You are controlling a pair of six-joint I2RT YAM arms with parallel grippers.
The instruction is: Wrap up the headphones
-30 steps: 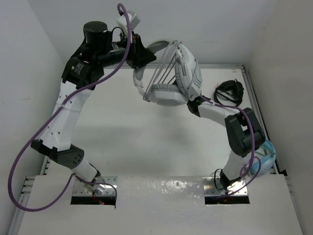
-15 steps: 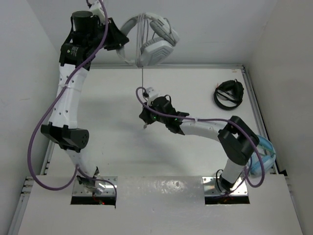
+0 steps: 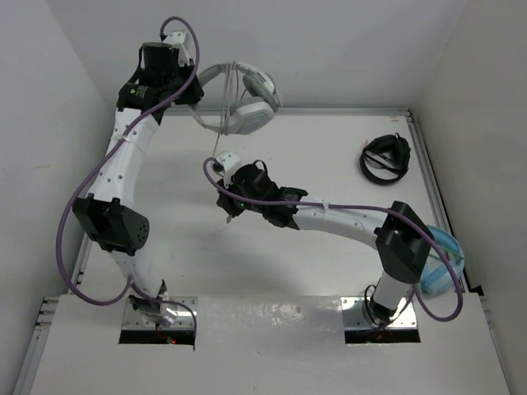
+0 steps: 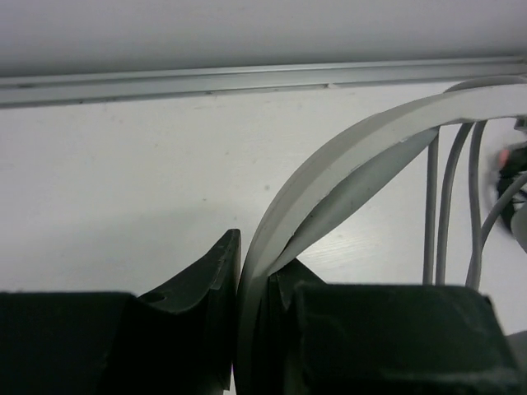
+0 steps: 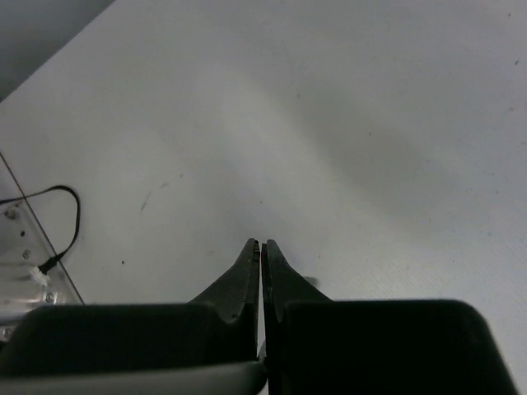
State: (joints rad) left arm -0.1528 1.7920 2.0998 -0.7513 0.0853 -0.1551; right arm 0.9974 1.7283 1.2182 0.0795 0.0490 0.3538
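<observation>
The white headphones (image 3: 244, 102) hang in the air at the back of the table, with the pale cable looped several times over the headband. My left gripper (image 3: 196, 92) is shut on the headband (image 4: 346, 164), which passes between its jaws (image 4: 251, 280); cable strands (image 4: 445, 206) run beside it. A thin length of cable (image 3: 217, 148) drops from the headphones to my right gripper (image 3: 226, 202), which is low over the table's middle left. In the right wrist view the right gripper (image 5: 261, 247) is shut, with a thin pale strand showing deep between its fingers.
Black headphones (image 3: 384, 156) lie at the back right of the table. Light blue headphones (image 3: 442, 262) sit at the right edge beside the right arm's base. White walls close in the table on three sides.
My right gripper left the headphones and moved down and left over the table with the cable. My left arm carried the headphones left and back.
</observation>
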